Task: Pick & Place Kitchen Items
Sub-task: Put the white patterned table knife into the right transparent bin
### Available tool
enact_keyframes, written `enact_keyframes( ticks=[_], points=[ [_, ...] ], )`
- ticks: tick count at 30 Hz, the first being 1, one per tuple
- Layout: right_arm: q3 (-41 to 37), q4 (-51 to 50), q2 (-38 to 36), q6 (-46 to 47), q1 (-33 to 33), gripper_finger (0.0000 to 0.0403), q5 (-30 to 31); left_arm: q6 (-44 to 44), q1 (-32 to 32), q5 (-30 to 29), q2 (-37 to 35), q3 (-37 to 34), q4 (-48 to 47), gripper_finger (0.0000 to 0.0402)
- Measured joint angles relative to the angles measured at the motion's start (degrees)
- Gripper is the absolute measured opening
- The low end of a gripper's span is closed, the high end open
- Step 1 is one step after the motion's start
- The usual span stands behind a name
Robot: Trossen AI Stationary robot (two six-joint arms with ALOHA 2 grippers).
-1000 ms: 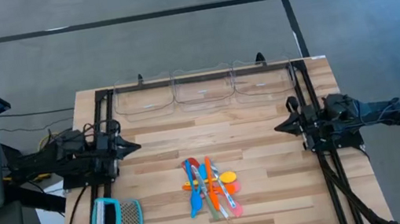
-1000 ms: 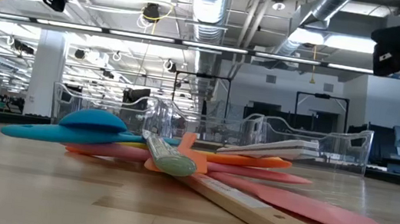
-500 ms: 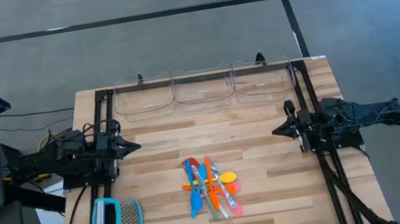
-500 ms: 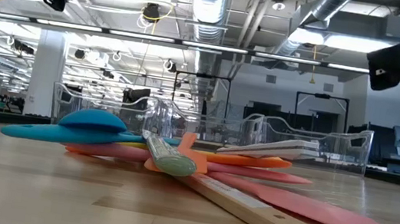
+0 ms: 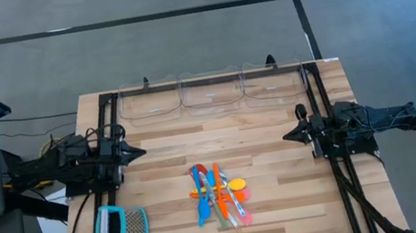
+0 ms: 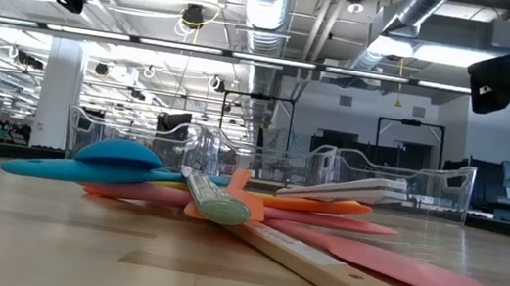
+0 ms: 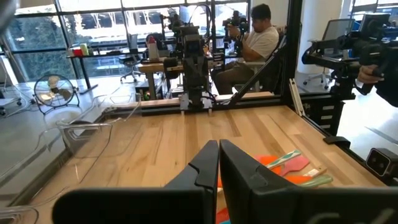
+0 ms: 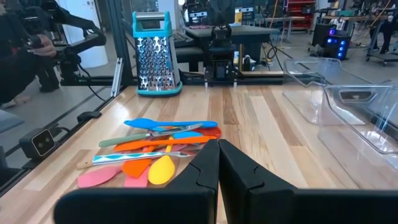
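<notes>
— Where were the utensils point(image 5: 220, 195) when you looked?

— Heaped in a crossed pile on the wooden table point(image 5: 286, 196), toward its front edge, about midway between the two arms. A blue spatula point(image 6: 94, 162) lay on top at one side, a pink one point(image 6: 387, 262) and a wooden handle point(image 6: 332, 272) stuck out the other way.

— And the claws?

— The left claw point(image 5: 141, 152) hung above the table's left side, clenched on nothing. The right claw point(image 5: 287, 134) was over the right side, also pinched tight and empty, well apart from the pile.

— Anything else on there?

— Clear bins point(image 5: 210, 90) along the far edge, and a teal-framed grater point(image 5: 120, 228) at the front left corner.
</notes>
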Motion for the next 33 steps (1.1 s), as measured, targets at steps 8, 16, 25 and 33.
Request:
enact_keyframes(
  ticks=[8, 16, 25, 33],
  points=[
    [0.0, 0.0, 0.0, 0.0, 0.0, 0.0001, 0.0, 0.0, 0.0, 0.0, 0.0, 0.0, 0.3, 0.0008],
    [0.0, 1.7, 0.0, 3.3, 0.0, 0.0001, 0.1, -1.5, 0.0, 0.5, 1.8, 0.0, 4.1, 0.0008],
    [0.0, 4.3, 1.3, 3.5, 0.0, 0.0001, 3.9, -1.0, 0.0, 2.1, 20.5, 0.1, 14.3, 0.0008],
    [0.0, 11.7, 8.8, 3.4, 0.0, 0.0001, 4.4, -1.3, 0.0, 2.1, 34.3, 0.1, 25.3, 0.0008]
  ],
)
